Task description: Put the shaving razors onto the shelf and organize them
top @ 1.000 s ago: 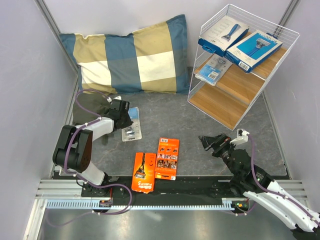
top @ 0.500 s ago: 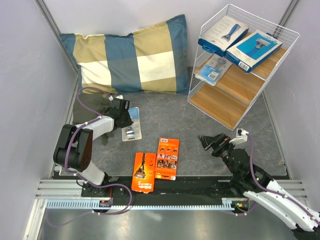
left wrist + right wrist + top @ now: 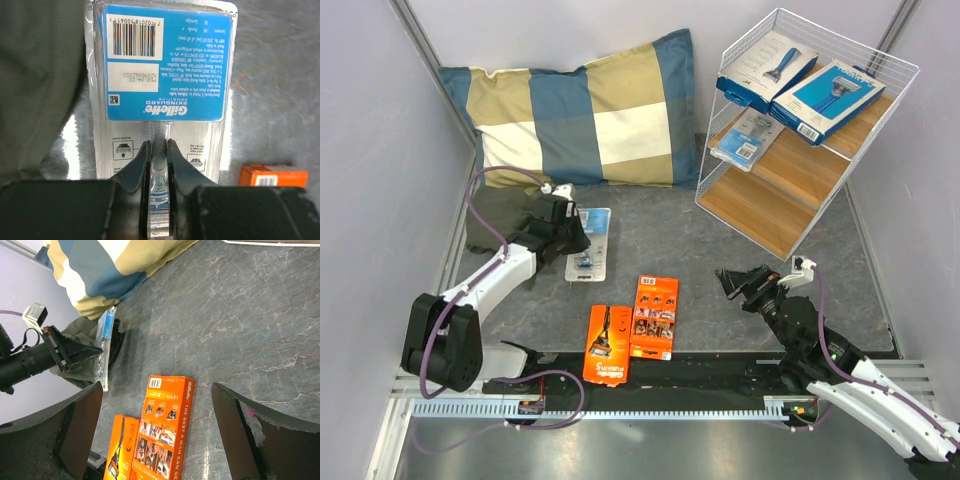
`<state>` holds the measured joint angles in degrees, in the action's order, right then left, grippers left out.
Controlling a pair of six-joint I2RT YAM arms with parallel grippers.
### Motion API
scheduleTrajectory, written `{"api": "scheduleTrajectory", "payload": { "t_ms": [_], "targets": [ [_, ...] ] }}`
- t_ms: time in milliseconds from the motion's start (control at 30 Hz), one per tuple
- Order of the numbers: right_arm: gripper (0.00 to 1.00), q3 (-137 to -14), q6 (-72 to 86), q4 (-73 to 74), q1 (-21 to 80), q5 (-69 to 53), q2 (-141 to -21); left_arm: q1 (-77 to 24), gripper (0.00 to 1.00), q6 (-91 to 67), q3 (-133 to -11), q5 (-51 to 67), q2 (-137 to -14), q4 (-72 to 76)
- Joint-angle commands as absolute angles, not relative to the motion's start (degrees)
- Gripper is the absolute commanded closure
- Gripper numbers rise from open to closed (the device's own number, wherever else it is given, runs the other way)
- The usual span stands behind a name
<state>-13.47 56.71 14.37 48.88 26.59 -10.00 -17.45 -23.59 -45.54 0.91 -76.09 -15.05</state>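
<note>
Room: the grey table [image 3: 665, 235] is open between the left arm and the shelf [image 3: 760, 215]. Walls stand close on both sides. A checked pillow [image 3: 585, 110] fills the far left, with a dark green cloth [image 3: 500, 215] at its near corner.

Shelf, far right: a blue box [image 3: 767, 68] and a second blue box [image 3: 828, 98] lie side by side on the top board. A second blister pack [image 3: 745, 137] is on the middle board.

An orange card [image 3: 655, 317] and a second orange card [image 3: 607, 345] lie touching near the arm bases.

Left gripper [image 3: 159, 160]: jaws narrow, pinching the middle of the clear blister pack [image 3: 165, 65], just right of the cloth. Cannot tell whether the pack has cleared the table.

Right gripper [image 3: 745, 283]: jaws spread wide, holding nothing, over bare table right of the cards.

Versus one second ago: the left arm has lifted and the pack has shifted slightly away and to the right. The right arm, cards and shelf contents are unchanged.
</note>
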Motion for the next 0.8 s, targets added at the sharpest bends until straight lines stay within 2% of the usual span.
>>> {"api": "scheduleTrajectory", "payload": {
  "t_ms": [0, 500, 767],
  "targets": [
    [0.02, -14.8, 55.3, 12.5, 48.9, 26.2, -10.7, -23.8, 0.98, -18.4, -49.3, 4.1, -73.7, -15.9],
    [0.02, -13.1, 56.8, 6.5, 48.9, 21.8, -14.7, -50.3, 0.98, -17.6, -58.3, -1.8, -78.2, -16.0],
    [0.02, -9.5, 60.0, 1.5, 48.9, 20.8, -15.4, -59.4, 0.98, -18.8, -62.5, -4.4, -82.6, -16.3]
  ]
}}
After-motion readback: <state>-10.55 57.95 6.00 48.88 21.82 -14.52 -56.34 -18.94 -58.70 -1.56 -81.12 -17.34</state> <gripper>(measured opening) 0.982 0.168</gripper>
